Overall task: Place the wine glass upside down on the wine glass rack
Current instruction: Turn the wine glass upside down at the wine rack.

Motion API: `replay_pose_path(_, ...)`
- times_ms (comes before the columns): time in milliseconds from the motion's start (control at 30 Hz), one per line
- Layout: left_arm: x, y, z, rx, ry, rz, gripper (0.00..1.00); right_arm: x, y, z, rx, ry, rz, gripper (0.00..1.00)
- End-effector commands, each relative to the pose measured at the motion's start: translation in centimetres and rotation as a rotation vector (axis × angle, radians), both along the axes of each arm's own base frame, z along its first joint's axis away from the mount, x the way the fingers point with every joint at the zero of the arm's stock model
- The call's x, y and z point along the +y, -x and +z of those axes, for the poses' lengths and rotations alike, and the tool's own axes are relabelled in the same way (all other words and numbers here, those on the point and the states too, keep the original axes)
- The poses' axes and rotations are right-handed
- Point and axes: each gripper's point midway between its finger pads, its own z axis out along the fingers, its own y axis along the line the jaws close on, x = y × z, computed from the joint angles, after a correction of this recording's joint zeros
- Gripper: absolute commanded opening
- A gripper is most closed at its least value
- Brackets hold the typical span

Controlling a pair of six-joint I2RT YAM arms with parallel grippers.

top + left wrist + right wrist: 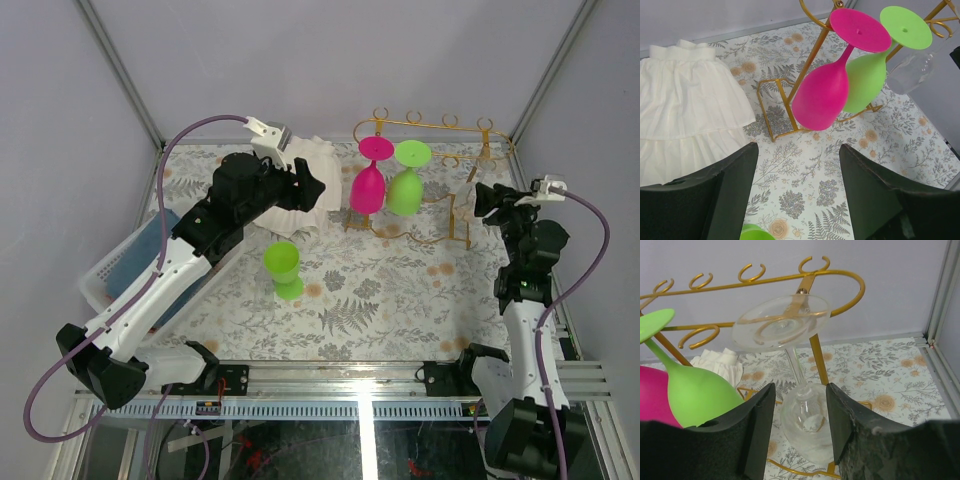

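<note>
A clear wine glass (807,427) hangs upside down on the gold wire wine glass rack (836,275), its foot resting on the right-hand rails. My right gripper (800,390) is open around its bowl, with a gap on the left side and the right finger close to the glass. From above, the clear wine glass (465,197) shows faintly at the right end of the rack (430,125), just left of the right gripper (482,200). My left gripper (797,150) is open and holds nothing, hovering over the tablecloth left of the rack (790,95).
A pink glass (368,185) and a green glass (405,187) hang upside down on the rack. Another green glass (283,268) stands on the tablecloth. A white ruffled cloth (312,160) lies behind the left gripper. A white basket (110,275) sits at the left edge.
</note>
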Motion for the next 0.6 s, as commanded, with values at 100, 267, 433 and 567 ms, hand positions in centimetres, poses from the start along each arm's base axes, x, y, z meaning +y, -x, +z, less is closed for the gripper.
replay_pose_path(100, 0.8, -0.3, 1.8, -0.050, 0.046, 0.041, 0.66, -0.8, 3.3, 1.3, 0.005, -0.051, -0.093, 0.59)
replay_pose_path(267, 1.6, -0.6, 1.9, -0.045, 0.053, 0.096, 0.67, -0.3, 6.2, 1.1, 0.036, -0.100, -0.114, 0.63)
replay_pose_path(433, 2.8, -1.1, 1.9, -0.041, 0.047, 0.171, 0.69, 0.7, 8.8, 0.1, 0.150, -0.163, -0.107, 0.66)
replay_pose_path(567, 4.1, -1.3, 2.4, -0.056, 0.034, 0.236, 0.73, 2.5, 10.5, -0.2, 0.195, -0.184, -0.034, 0.73)
